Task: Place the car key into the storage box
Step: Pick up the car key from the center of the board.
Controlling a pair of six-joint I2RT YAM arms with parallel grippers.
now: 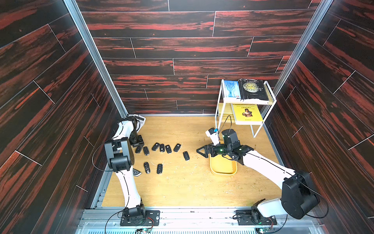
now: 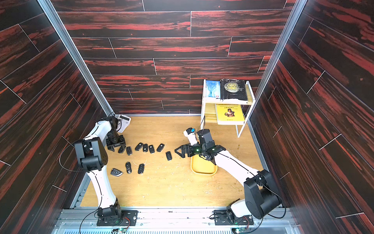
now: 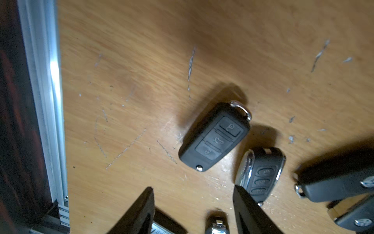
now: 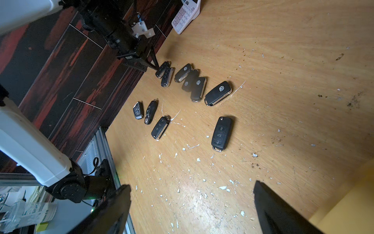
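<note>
The scratched wooden counter carries the storage box, a shallow, glossy yellow tray with rounded corners. At the box's far end the right end effector gapes wide and holds nothing. Well apart from the box, the left end effector hovers partly open and empty, near a matte black car key. The pick seems to be next, and it calls for lowering the fingers to either side of the fob's narrow flanks.

Looked like a robotics lab cell. Was boxed in by dark red wood-print panels set in aluminium rails. Had a left arm and a right arm bolted to black base plates on a metal bed at the worktop edge. Held a few props: loose car keys, a calculator, a shelf rack of books.
</note>
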